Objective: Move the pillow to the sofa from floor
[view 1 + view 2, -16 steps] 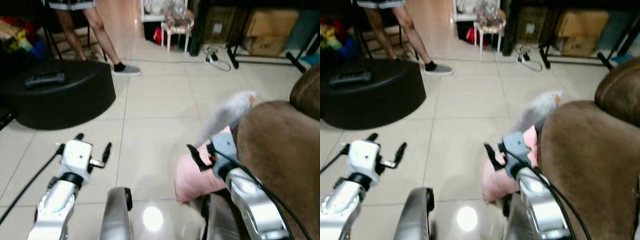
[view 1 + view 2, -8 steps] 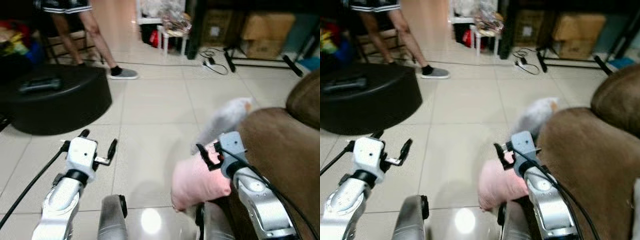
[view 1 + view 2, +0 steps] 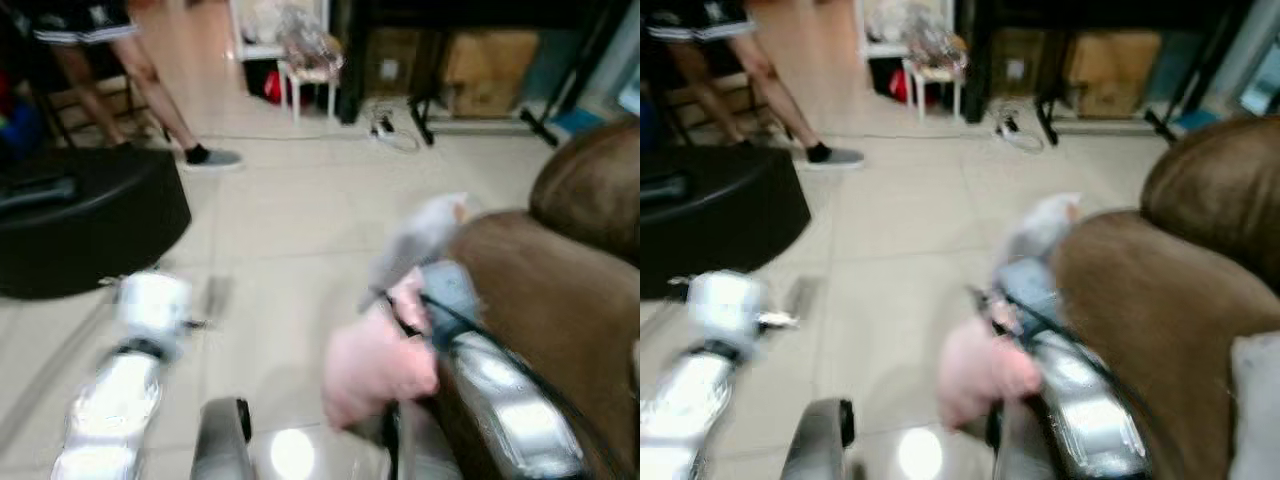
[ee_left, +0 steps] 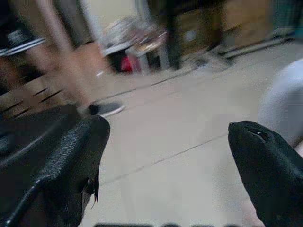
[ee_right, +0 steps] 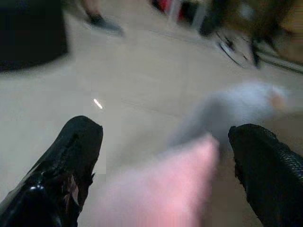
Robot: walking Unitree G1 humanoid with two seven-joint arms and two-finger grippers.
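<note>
Beside brown sofa [image 3: 560,290], right claw [image 5: 161,165] straddles pink pillow [image 3: 375,365] (left claw [image 4: 165,156] open, empty).

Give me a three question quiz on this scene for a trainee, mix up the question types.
1. True or false: the pillow already lies on the sofa seat.
2. Which gripper is at the pillow? A) left B) right
3. Fill in: the left gripper hangs over the tiled ____.

Key
1. False. The pink pillow is beside the sofa's arm, off the seat.
2. B. The right gripper has its fingers spread either side of the pillow; a firm grip cannot be told through the blur.
3. floor. Its fingers stand apart, with nothing between them.
</note>
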